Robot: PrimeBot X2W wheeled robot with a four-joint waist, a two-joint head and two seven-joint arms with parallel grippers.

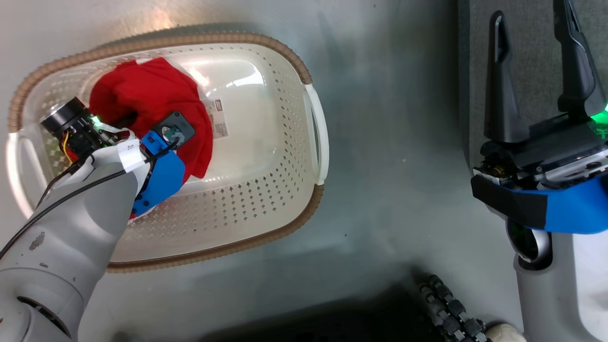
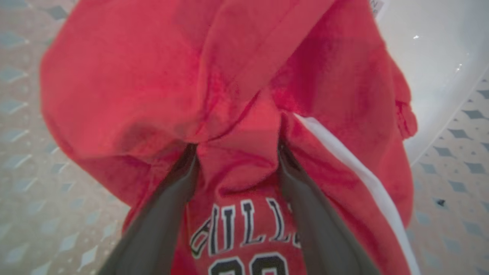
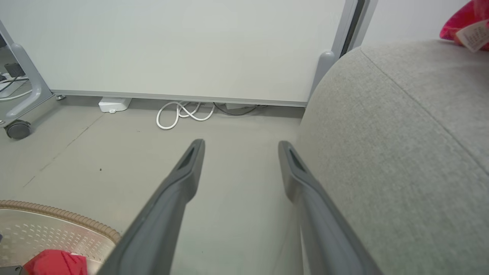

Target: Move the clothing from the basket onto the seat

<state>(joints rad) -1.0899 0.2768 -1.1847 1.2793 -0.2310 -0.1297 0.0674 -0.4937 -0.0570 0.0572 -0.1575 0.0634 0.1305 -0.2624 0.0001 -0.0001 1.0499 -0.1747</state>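
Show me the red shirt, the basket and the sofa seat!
red shirt (image 1: 142, 95), head view, its bunched top fabric
basket (image 1: 266, 209), head view, its perforated side wall
sofa seat (image 3: 401, 152), right wrist view, its grey cushion

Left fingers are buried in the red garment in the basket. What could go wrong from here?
The left gripper is open, its fingers straddling one ridge of the garment; closing on so thin a fold may let it slip during the lift. The fingertips are hidden in cloth, so they might press or drag the basket. Trailing fabric could snag the rim on the way to the seat.
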